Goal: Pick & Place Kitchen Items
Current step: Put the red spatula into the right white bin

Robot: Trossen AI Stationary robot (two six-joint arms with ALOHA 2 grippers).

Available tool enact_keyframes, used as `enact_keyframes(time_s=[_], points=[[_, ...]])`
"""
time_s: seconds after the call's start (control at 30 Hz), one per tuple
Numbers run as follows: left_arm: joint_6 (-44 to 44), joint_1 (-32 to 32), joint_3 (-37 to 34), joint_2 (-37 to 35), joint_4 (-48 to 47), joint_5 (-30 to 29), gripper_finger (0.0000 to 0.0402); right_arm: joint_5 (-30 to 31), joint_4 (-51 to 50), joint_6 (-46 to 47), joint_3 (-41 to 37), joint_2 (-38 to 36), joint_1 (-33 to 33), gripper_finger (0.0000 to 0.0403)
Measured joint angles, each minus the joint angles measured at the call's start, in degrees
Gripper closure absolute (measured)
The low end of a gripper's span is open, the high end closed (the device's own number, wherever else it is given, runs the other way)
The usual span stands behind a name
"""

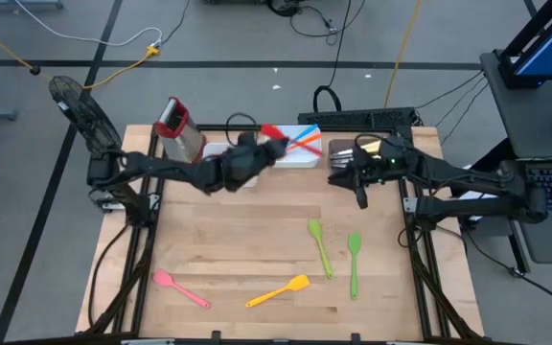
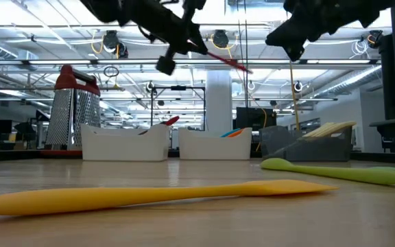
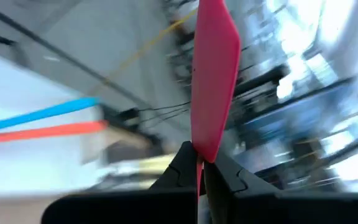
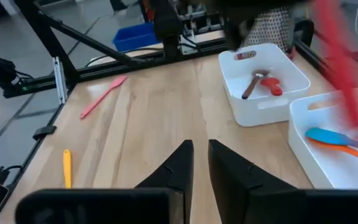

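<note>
The left gripper (image 1: 262,151) pinches a red spatula (image 1: 274,136) at 12 o'clock, above the white tray (image 1: 300,158). The right gripper (image 1: 357,182), at 2 o'clock, has its fingers nearly pressed together, holding nothing. Two green spoons (image 1: 320,247) lie at 4 o'clock.
</note>
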Motion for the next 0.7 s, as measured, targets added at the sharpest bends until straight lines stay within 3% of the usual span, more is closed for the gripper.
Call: enact_keyframes(time_s=[0.27, 0.53, 0.7], points=[[-8.55, 9.23, -0.09, 11.68, 23.21, 10.98, 0.0401, 0.19, 1.26, 0.75, -4.75, -5.97, -4.52, 0.0371], [-20.45, 9.16, 0.04, 20.55, 35.39, 9.07, 0.0401, 0.15, 1.04, 2.85, -7.38, -8.82, -9.96, 0.0374], [-26.59, 8.12, 0.24, 22.94, 35.74, 6.85, 0.0401, -0.01, 1.0, 3.32, -8.2, -9.04, -11.75, 0.0376]])
